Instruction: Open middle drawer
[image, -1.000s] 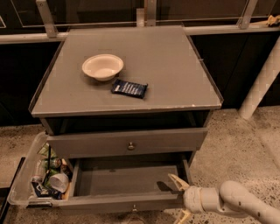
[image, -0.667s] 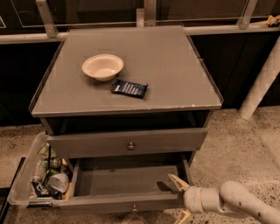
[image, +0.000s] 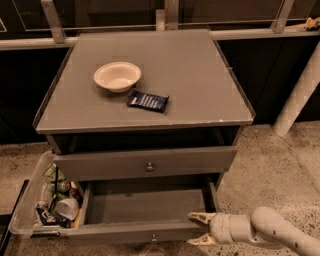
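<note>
Below the counter's front edge, you've got the middle drawer (image: 145, 207) pulled well out. Its plain grey inside is open to view with nothing in it, and its low front panel sits far forward of the upper drawer (image: 145, 163), which looks closed or nearly so. The gripper (image: 192, 229) is down at the drawer's front right corner, under the counter's front right corner. Its fingers (image: 200, 217) are apart, one above the other at the end of the front panel, and they grip nothing. It is well off the small round knob (image: 154, 238) at the panel's centre. You can't tell from here whether a finger touches the panel. The white arm (image: 270, 231) runs off to the lower right. My read is that the opening is basically done. All that's left is backing the gripper clear, or maybe a little more pull if you need full extension. The grey counter (image: 200, 85) has a low raised lip. A cream bowl (image: 117, 76) sits on its left half, and a dark blue packet (image: 147, 101) lies just beside it, nearer the front edge and about mid-width. A metal rail (image: 260, 34) runs past the back edge, with dark panels behind it. A clear plastic bin (image: 30, 200) of cans and cups is on the speckled floor (image: 270, 170) off the front left corner, and a white pole (image: 300, 92) slants off the right edge.
</note>
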